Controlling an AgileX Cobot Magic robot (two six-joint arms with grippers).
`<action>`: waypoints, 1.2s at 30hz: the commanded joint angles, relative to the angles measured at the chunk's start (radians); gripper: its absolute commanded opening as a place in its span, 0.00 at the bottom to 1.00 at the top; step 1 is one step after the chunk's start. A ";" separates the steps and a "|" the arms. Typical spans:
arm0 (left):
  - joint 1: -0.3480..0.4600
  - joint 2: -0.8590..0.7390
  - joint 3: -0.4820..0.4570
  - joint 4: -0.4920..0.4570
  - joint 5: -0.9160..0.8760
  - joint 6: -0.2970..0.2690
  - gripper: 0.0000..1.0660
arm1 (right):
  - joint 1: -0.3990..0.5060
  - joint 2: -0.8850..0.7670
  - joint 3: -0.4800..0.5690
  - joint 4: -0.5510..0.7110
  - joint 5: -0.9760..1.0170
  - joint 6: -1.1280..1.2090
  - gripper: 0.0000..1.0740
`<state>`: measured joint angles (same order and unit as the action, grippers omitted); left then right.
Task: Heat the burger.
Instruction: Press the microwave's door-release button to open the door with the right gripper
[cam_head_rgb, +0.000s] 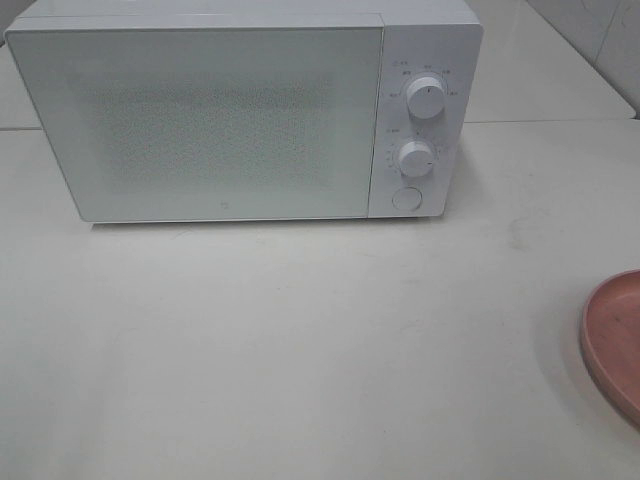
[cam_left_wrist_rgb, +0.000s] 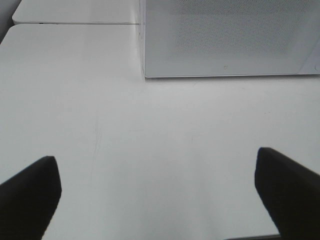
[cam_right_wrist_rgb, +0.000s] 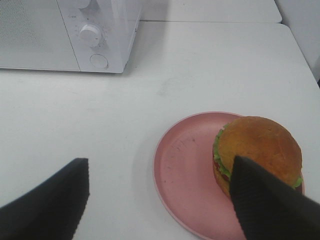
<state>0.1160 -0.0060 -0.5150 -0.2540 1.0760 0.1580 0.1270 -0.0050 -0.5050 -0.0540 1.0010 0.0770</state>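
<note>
While the left gripper and right gripper gape, the burger stands bun-up on a plate.

No word or number can be read anywhere. The white microwave, standing toward the far edge of the tabletop, has rings of tiny printed marks and characters around its upper knob and lower knob (too small and blurred to make out). A faint small mark sits low on the door, near its bottom edge; it too is illegible.
</note>
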 joint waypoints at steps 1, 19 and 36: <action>-0.004 -0.023 0.000 -0.005 -0.009 -0.003 0.92 | -0.004 -0.026 0.002 -0.001 -0.007 0.006 0.70; -0.004 -0.023 0.000 -0.005 -0.009 -0.003 0.92 | -0.004 0.009 -0.052 -0.003 -0.028 0.013 0.70; -0.004 -0.023 0.000 -0.005 -0.009 -0.003 0.92 | -0.004 0.264 -0.078 -0.004 -0.219 0.013 0.70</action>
<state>0.1160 -0.0060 -0.5150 -0.2540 1.0760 0.1580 0.1270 0.2540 -0.5780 -0.0540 0.8060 0.0820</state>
